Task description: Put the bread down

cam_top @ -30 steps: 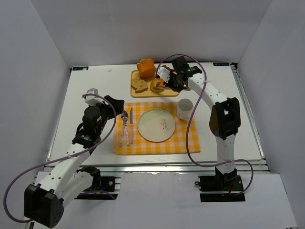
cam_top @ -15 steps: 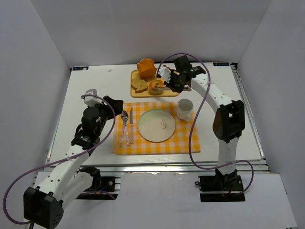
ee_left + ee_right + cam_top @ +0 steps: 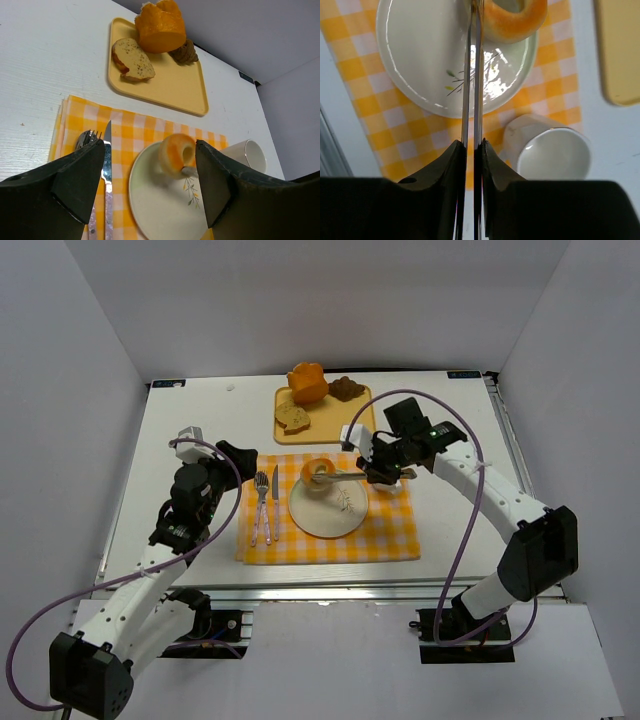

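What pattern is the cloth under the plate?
The cloth has orange and white checks; top view shows best.

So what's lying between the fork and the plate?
The knife lies between the fork and the plate, on the checked cloth. The top external view shows it.

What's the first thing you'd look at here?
The ring-shaped bread, pinched in thin metal tongs held by the right gripper, tilted over the far-left rim of the plate on the checked yellow cloth. Behind it, a big orange loaf sits at the far edge of the yellow tray.
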Motion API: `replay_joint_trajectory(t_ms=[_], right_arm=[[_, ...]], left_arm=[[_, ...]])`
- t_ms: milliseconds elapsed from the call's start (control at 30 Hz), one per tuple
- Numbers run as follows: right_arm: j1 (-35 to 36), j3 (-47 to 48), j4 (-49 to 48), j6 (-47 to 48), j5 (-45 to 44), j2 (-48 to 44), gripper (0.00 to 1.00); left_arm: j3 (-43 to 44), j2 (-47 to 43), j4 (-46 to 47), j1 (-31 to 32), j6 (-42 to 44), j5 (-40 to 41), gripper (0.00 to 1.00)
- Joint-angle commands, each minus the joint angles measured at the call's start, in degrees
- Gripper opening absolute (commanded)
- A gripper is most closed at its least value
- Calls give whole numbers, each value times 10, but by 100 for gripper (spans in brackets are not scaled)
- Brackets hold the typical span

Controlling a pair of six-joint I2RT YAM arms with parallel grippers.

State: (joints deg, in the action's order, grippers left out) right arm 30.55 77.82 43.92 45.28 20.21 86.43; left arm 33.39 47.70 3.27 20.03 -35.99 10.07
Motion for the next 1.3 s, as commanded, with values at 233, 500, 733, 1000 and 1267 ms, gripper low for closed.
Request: replay_joint_trajectory(t_ms=[233,500,733,1000,1267], right_arm=[[14,-37,-27,-21,26,5,15],[14,-41,-19,-9,41,-14,43],[14,-20,-1,-7,65,-34,45],[-83,69,-28,-80,109,-38,27],[-331,27,-173,-262,46,0,16]], left_arm=[[19,-9,3,-3,4,2,82],[10,-24,-2,-3,1,7,82],[16,-23,-1,-3,2,5,82],[20,-22,2,-3,0,3,82],[20,-13,17,-3,0,-3,82]])
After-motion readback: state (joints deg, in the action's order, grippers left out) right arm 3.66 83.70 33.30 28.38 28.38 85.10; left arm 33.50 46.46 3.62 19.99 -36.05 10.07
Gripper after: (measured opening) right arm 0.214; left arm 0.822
